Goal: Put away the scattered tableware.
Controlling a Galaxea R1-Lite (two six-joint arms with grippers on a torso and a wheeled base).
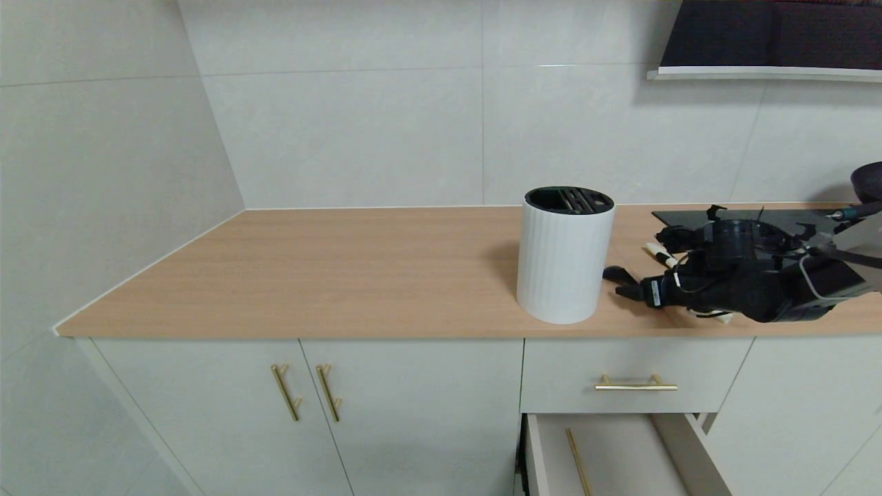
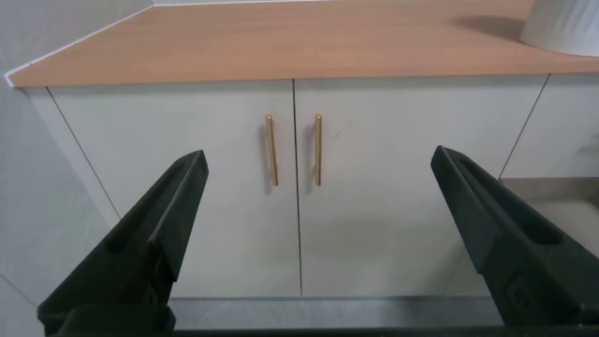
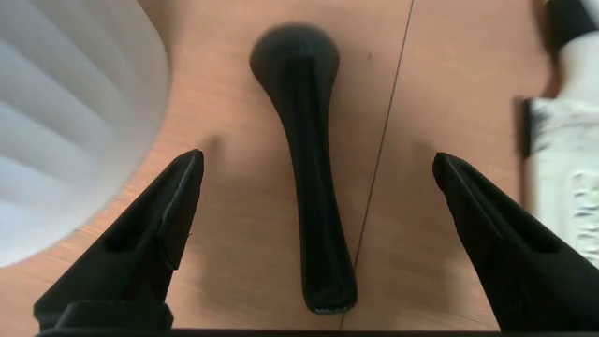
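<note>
A white ribbed holder [image 1: 563, 258] with a black slotted top stands on the wooden counter [image 1: 344, 269]. My right gripper [image 1: 621, 283] hovers low just to its right, open. In the right wrist view a black utensil [image 3: 307, 187] with a rounded end lies flat on the counter between the spread fingers [image 3: 150, 243] of the right gripper [image 3: 318, 165], untouched. A white utensil [image 3: 562, 178] with a black tip lies beside it, and the holder's wall [image 3: 65, 112] is on the other side. My left gripper [image 2: 318, 161] is open and empty, below counter height, facing the cabinet doors [image 2: 299, 206].
A black hob [image 1: 744, 219] lies on the counter at the right, with a dark pot [image 1: 869, 180] at its far edge. Under the counter a drawer [image 1: 606, 451] is pulled open below a closed one [image 1: 634, 375]. The counter's left half is bare wood.
</note>
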